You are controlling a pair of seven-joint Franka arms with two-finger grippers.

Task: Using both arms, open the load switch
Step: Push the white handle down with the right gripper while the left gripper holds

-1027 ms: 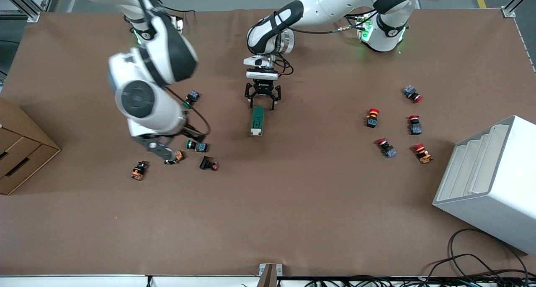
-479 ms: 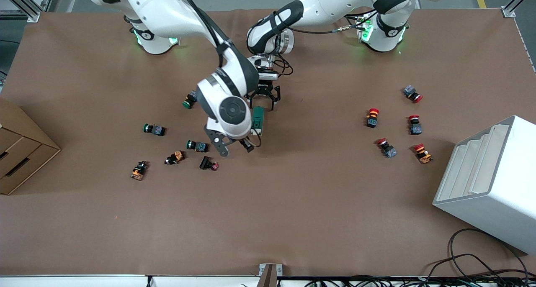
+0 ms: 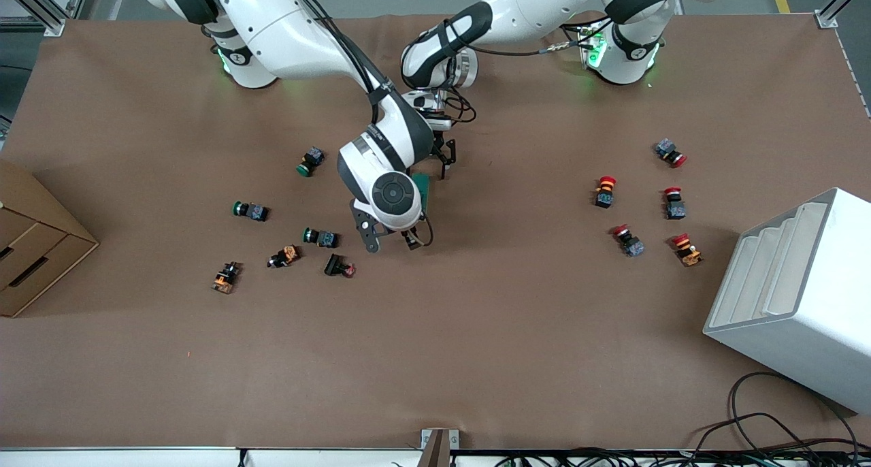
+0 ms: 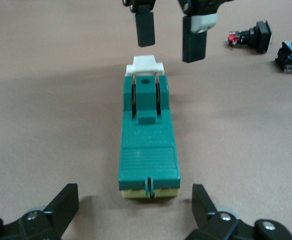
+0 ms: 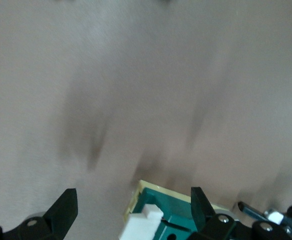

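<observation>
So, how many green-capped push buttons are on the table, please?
3 green-capped buttons, all toward the right arm's end: one farthest from the camera, one nearest, one between. The right arm may hide more.

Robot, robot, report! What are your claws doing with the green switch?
Both grippers open: left gripper at load switch's base end, right gripper over white tab. Nothing gripped. Nothing blocking.

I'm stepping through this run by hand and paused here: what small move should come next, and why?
Probably lower the right gripper onto the load switch's white tab: its open fingers hang just above the tab, while the open left gripper straddles the switch's other end, neither gripping yet.
</observation>
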